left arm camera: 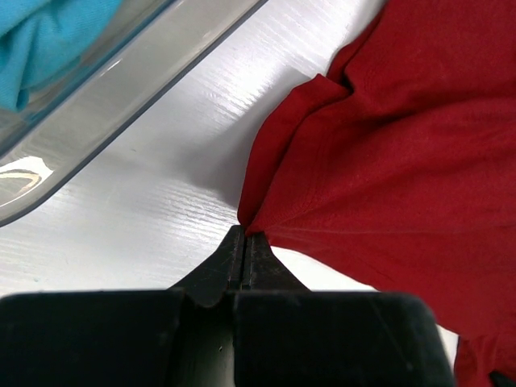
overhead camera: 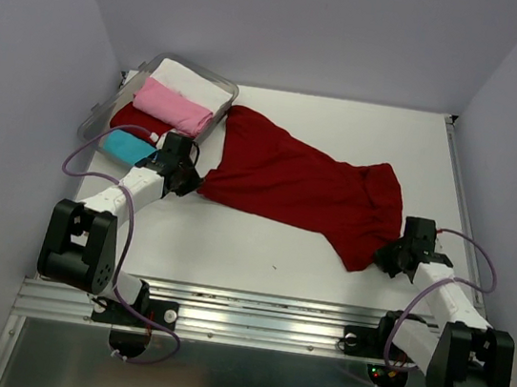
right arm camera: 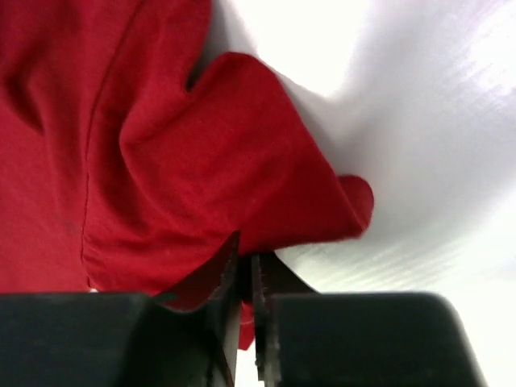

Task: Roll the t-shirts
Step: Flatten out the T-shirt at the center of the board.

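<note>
A large dark red t-shirt lies spread slantwise across the white table, rumpled at its right end. My left gripper is shut on its near-left corner, and the left wrist view shows the cloth pinched at the tips of that gripper. At the shirt's lower right end, my right gripper is shut on a bunched fold. In the right wrist view red cloth sits between the nearly closed jaws of the right gripper. Rolled white, pink, dark red and cyan t-shirts lie in a bin.
The clear plastic bin stands at the back left, just beyond my left gripper; its wall and the cyan t-shirt show in the left wrist view. Grey walls close in the table on three sides. A metal rail runs along the near edge.
</note>
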